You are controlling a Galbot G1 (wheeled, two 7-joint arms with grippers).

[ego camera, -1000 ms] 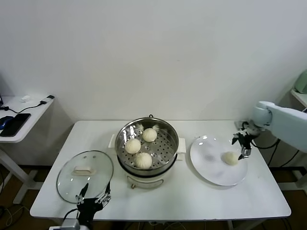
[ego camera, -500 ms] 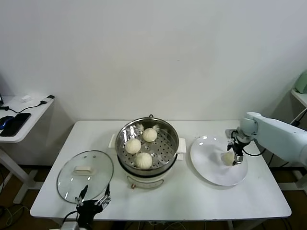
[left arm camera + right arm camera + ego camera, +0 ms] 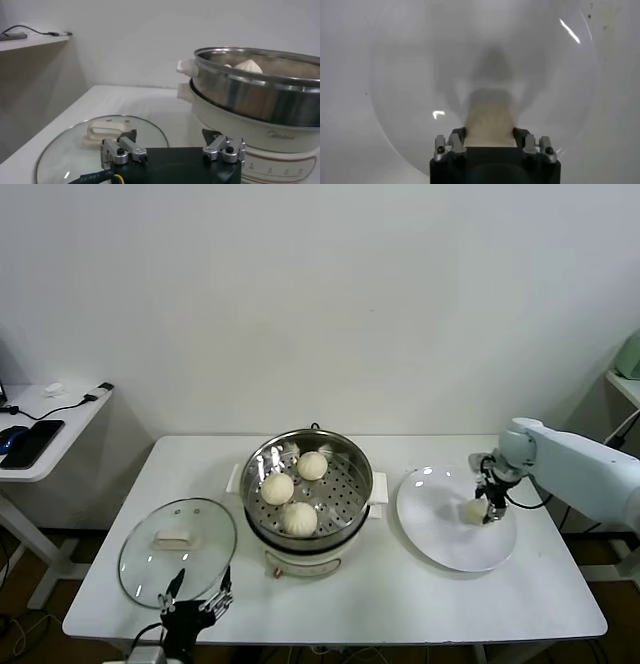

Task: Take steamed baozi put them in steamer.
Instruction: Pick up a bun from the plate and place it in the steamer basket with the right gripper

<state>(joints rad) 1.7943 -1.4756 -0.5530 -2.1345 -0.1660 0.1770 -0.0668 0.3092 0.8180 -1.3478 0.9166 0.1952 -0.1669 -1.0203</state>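
**Polished steel, glazed white and matt dough on a plain tabletop**

A steamer (image 3: 308, 489) of mirror-bright metal, its perforated tray (image 3: 335, 494) dulled to a satin sheen, sits on a smooth cream base (image 3: 260, 145) that looks like glossy plastic. The steamed baozi (image 3: 299, 518) inside have a soft, matt, pleated skin. Beside it a clear glass lid (image 3: 178, 549) with a smooth white handle (image 3: 105, 134) catches faint reflections. A white plate (image 3: 440, 544) shows a glossy glaze with bright highlights. The table (image 3: 400, 604) is a smooth, matt white surface. The right gripper (image 3: 489, 506) and left gripper (image 3: 195, 602) combine matt black housings with bare metal fittings.
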